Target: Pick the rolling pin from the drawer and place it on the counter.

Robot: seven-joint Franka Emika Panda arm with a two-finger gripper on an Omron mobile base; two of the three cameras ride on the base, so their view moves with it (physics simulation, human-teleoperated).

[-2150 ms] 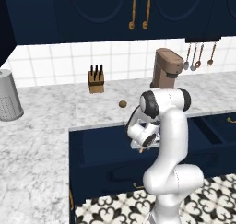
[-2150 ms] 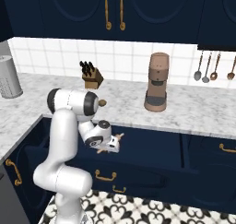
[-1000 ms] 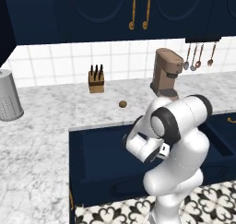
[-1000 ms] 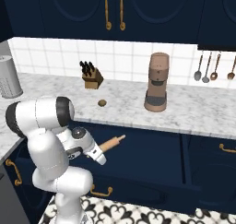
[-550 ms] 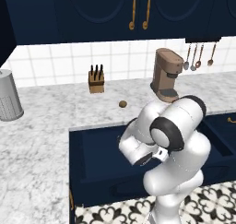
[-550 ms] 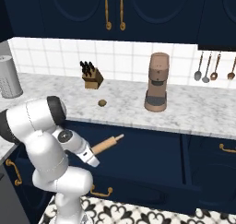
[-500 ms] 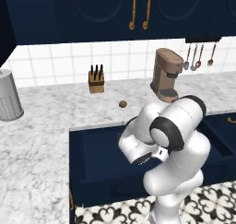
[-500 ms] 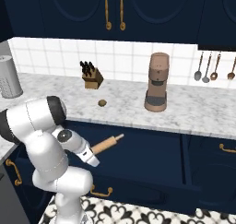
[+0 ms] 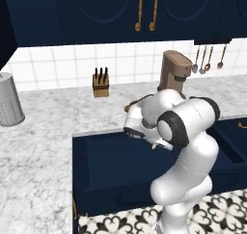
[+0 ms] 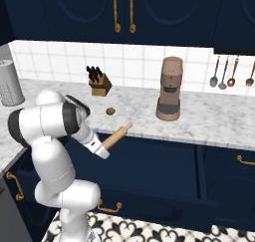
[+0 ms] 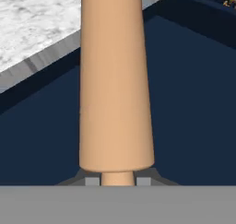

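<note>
Rolling pin point(image 10: 116, 135) clamped endwise between jaws; tip over counter point(image 10: 209, 121) edge.

Glossy white arm of rounded, bulbous segments, dark grey bands and caps at its joints.

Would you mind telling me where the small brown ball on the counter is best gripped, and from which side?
Grip the brown ball across its middle, coming straight down from above. It is round, so any axis works, and it sits alone on the counter with free space around it; the knife block stands well behind.
</note>
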